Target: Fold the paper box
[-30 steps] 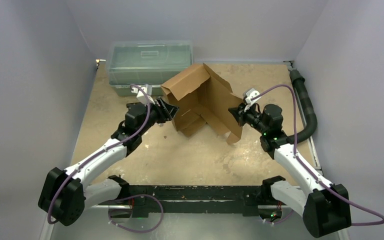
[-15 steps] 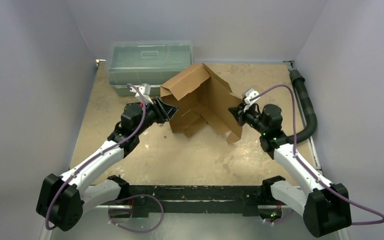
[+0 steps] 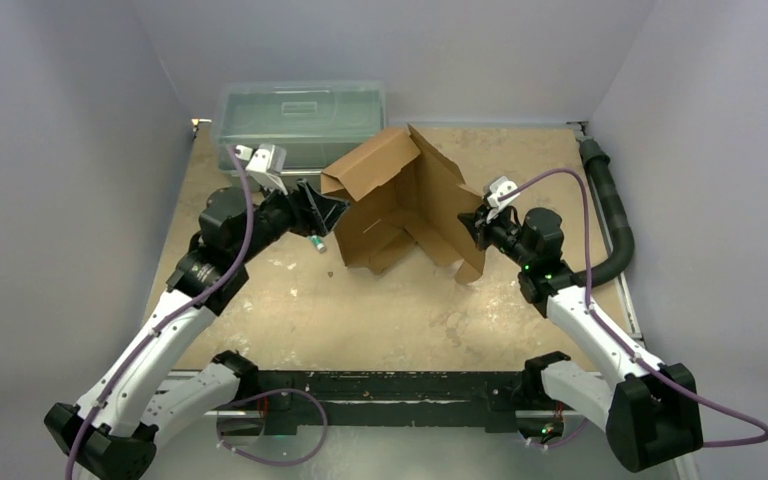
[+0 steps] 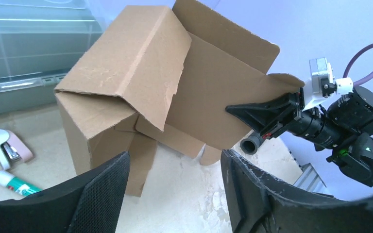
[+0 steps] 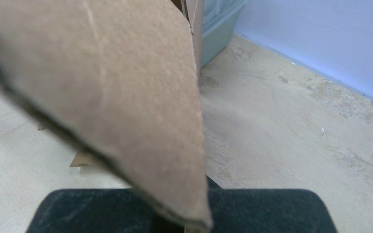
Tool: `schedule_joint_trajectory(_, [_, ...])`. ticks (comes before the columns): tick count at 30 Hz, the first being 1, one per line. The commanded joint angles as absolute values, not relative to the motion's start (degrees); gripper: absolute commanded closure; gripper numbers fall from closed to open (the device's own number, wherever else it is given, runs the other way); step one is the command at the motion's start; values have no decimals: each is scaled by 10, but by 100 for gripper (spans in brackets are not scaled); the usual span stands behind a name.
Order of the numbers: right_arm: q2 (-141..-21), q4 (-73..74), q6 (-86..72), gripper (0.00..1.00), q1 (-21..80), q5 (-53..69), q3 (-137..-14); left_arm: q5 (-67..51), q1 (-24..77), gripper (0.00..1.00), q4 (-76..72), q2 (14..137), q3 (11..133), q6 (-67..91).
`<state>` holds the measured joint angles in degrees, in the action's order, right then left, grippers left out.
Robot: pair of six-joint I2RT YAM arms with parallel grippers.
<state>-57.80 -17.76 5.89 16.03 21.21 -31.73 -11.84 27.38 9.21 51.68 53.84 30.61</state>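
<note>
The paper box [image 3: 390, 200] is brown corrugated cardboard, partly folded, and stands tilted in the middle of the table with flaps sticking up. My left gripper [image 3: 325, 215] is open just left of the box, apart from it, with nothing between its fingers. In the left wrist view the box [image 4: 126, 73] stands beyond the open left gripper [image 4: 175, 165]. My right gripper [image 3: 477, 225] is shut on the box's right-hand flap. That flap [image 5: 102, 87] fills the right wrist view and runs down between the pads of the right gripper [image 5: 184, 211].
A clear greenish lidded bin [image 3: 300, 120] stands at the back left, right behind the box. A small stapler [image 4: 9, 148] and a white-and-green tube [image 4: 14, 183] lie left of the box. A black ribbed hose [image 3: 610, 210] runs along the right edge. Walls close in three sides.
My left arm has drawn back to the left and risen, away from the box's left side, and its jaws have widened. The right gripper keeps its hold on the flap.
</note>
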Motion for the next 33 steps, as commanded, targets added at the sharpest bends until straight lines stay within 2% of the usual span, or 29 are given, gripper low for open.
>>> schedule_joint_trajectory(1, [-584, -157, 69, 100, 163, 200, -311, -81, 269, 29, 151, 516, 560, 292])
schedule_joint_trajectory(12, [-582, -156, 69, 100, 164, 215, -311, -2, 267, 9, 83, 578, 552, 406])
schedule_joint_trajectory(18, [-584, -156, 72, 100, 169, 218, -310, -25, 264, 8, 13, 602, 540, 435])
schedule_joint_trajectory(27, [-585, -156, 76, 100, 174, 221, -310, 28, 258, 5, 34, 646, 565, 497])
schedule_joint_trajectory(33, [-585, -156, 80, 100, 177, 222, -310, 35, 258, 9, 13, 660, 564, 528])
